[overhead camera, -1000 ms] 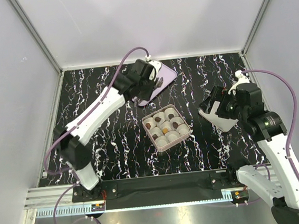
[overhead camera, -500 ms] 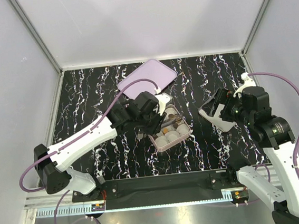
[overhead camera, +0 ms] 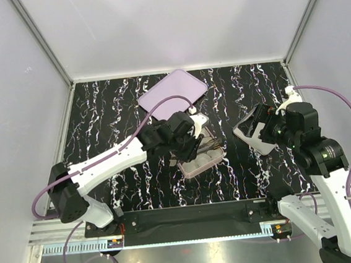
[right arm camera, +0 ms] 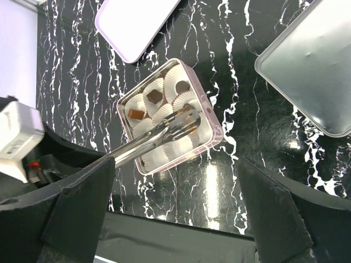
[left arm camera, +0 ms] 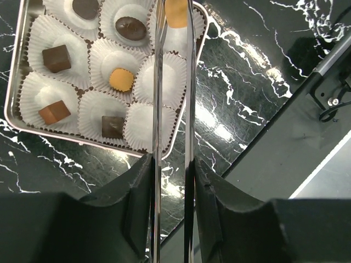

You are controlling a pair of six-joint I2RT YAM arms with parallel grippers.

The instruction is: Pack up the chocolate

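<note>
Over chocolate (left arm camera: 120, 80), left pincer (left arm camera: 171, 167) clamping tongs (left arm camera: 158, 98)

Bright, even light falls from above. In the left wrist view the glossy table (left arm camera: 258, 71) throws white glare at 3 o'clock, the steel tongs (left arm camera: 159, 82) gleam, the paper cups (left arm camera: 112, 57) look nearly washed out, and the left gripper (left arm camera: 171, 183) at 6 o'clock is blurred. The overhead view is sharp, with faint shadows.
</note>
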